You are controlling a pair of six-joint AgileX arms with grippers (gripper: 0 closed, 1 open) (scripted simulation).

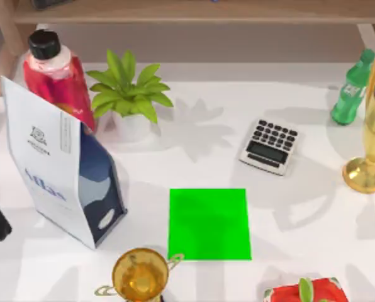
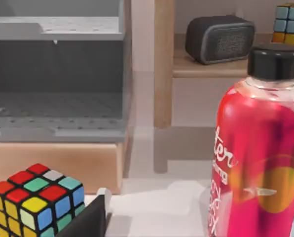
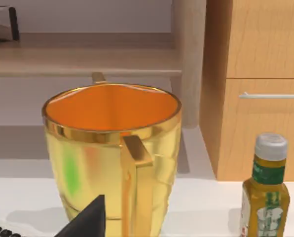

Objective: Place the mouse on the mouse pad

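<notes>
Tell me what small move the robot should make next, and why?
Probably draw the left end effector back from the red bottle and turn it toward the middle of the table: the mouse pad lies bare, and that wrist camera faces shelves.

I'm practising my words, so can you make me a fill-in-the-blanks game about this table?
1. The mouse pad is bright ____.
2. The grey thing with buttons beyond the pad, toward the table's right, is a ____.
3. The leafy plant sits in a ____ pot.
4. The red bottle has a ____ cap.

Missing words: green, calculator, white, black.
</notes>
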